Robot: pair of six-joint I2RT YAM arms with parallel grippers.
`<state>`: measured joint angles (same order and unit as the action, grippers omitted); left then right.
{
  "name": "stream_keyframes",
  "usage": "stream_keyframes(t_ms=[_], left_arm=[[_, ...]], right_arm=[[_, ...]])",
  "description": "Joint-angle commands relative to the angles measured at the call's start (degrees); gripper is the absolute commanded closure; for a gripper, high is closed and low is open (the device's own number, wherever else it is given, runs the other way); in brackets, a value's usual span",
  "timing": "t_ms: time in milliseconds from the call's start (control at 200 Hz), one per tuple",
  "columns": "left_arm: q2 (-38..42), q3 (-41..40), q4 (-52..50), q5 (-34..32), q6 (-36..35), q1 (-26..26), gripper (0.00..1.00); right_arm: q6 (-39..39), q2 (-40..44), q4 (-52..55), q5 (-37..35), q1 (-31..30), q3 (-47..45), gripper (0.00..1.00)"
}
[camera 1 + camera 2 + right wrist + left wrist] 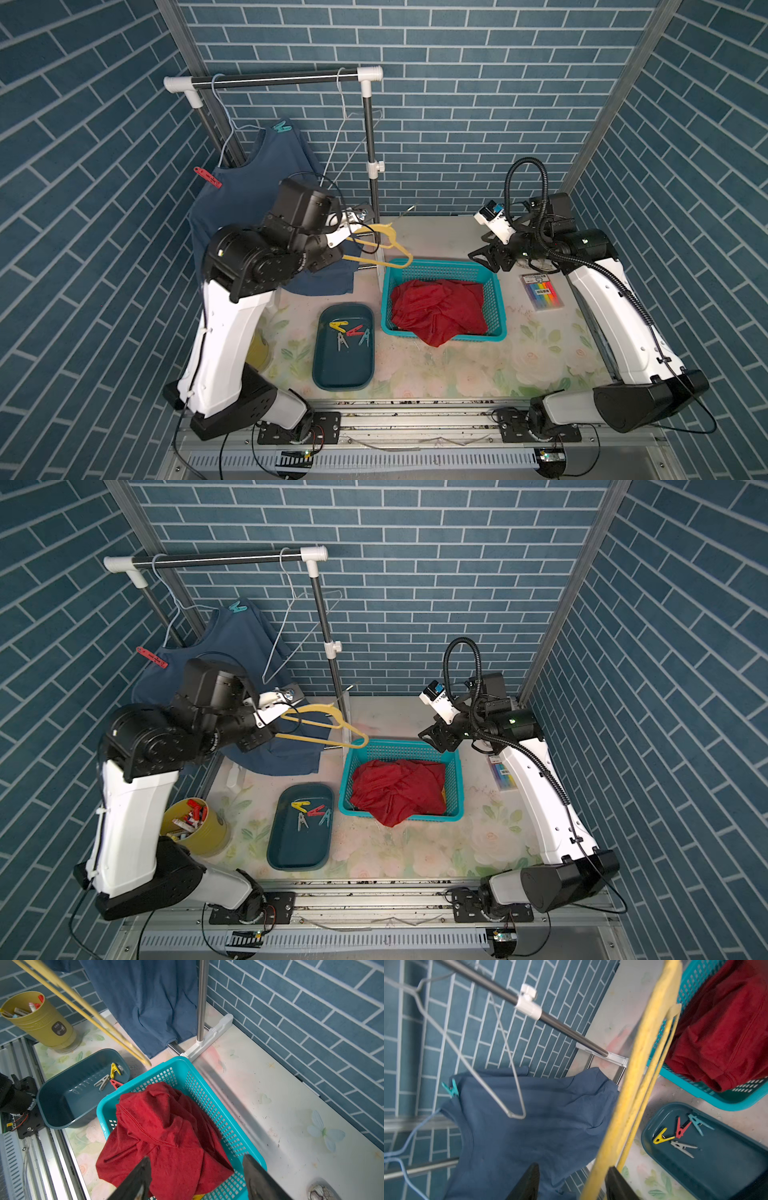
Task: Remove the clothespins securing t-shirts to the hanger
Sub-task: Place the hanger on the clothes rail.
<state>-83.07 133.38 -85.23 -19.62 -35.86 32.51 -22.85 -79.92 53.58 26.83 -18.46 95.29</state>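
Clothespins (349, 332): 4 lie in the tray (340, 386); 2, red (207, 176) and teal (281, 126), are not yet removed from the blue t-shirt (249, 174) on the rack. Left gripper (573, 1167) carries the yellow hanger (636, 1064) between part-spread fingers, clamping not determinable. Right gripper (195, 1167) is empty, fingers apart, by the basket (440, 266).

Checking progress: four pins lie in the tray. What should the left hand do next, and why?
Probably hang the yellow hanger on the rack bar. It sits bare between the jaws of the left hand, while a red pin and a teal pin still clip the blue shirt, so that hand should be freed.
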Motion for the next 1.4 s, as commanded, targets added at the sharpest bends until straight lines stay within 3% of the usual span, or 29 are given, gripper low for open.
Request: stream_keyframes(t_ms=[0,170,290,690,900,1050,1255,1395], left_arm=[[2.33,-6.2,1.21,5.02,9.42,-5.64,1.0],[13.64,-25.34,13.85,14.55,19.15,-14.41,1.0],[16.67,-32.61,16.78,21.68,23.04,-22.09,1.0],[18.44,-45.84,17.38,24.69,24.04,-28.67,1.0],[16.02,-44.47,18.17,30.35,29.19,-35.77,1.0],[14.2,-40.21,18.35,28.23,30.87,-39.53,1.0],[12.18,-30.04,23.4,26.18,27.27,-39.85,1.0],[8.16,-20.55,25.54,24.72,25.43,-39.88,1.0]], right_arm=[[4.28,-1.36,-0.15,-3.94,0.13,3.08,0.3],[6.3,-3.27,0.04,-6.22,0.18,5.15,0.32],[7.33,-4.7,0.12,-6.31,0.15,6.54,0.34],[11.03,-3.84,-3.92,-8.84,0.17,5.17,0.36],[12.36,-5.37,-4.18,-8.72,0.18,7.44,0.36],[15.09,-5.66,-5.33,-11.41,0.18,8.13,0.37],[19.16,-6.21,-5.21,-16.89,0.18,11.36,0.37],[20.55,-5.89,-5.05,-16.43,0.18,12.6,0.37]])
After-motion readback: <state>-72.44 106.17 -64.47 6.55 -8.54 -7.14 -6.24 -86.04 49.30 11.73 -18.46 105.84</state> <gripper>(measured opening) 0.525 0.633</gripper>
